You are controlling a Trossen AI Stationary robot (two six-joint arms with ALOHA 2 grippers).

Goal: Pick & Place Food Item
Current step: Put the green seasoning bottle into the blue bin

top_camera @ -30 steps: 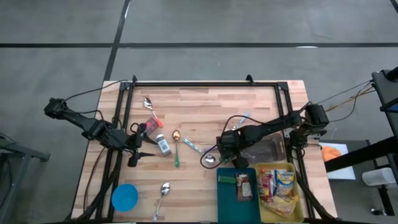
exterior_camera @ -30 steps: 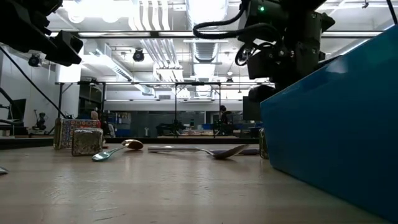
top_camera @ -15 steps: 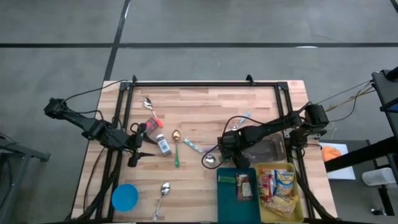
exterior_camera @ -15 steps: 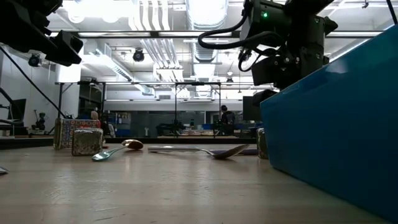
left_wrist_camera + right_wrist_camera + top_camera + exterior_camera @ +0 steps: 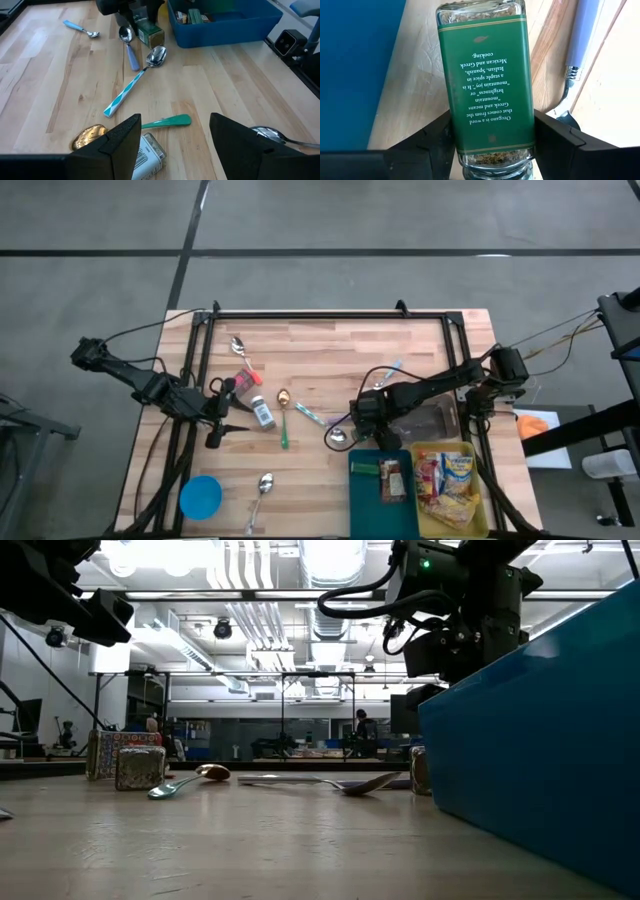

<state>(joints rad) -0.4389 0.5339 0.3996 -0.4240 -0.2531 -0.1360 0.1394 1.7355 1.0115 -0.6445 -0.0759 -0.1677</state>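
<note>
A glass oregano jar with a green label (image 5: pixel 487 80) lies on its side on the wooden table beside the blue bin (image 5: pixel 365 498). It also shows in the left wrist view (image 5: pixel 150 36) and the low view (image 5: pixel 420 771). My right gripper (image 5: pixel 365 425) comes down over it and is shut on it, hiding it in the high view. My left gripper (image 5: pixel 175 145) waits open above the table's left side (image 5: pixel 226 422), holding nothing. My right gripper pinches the jar between its two fingers (image 5: pixel 437 137), on the two narrow sides near the cap end (image 5: pixel 492 150). The fingers come from above, pointing almost straight down across the jar. The jar stays lying, its side (image 5: pixel 480 9) at the table.
The blue bin holds a few packets; a yellow bin (image 5: pixel 482 510) of snack packs stands to its right. Several spoons (image 5: pixel 262 485) lie about, one (image 5: pixel 582 45) right beside the jar. A white-labelled jar (image 5: pixel 263 414) and a blue lid (image 5: pixel 200 497) lie at the left.
My right gripper has closed on the oregano jar without travelling across the table. The jar lies where it was, still on its side.
</note>
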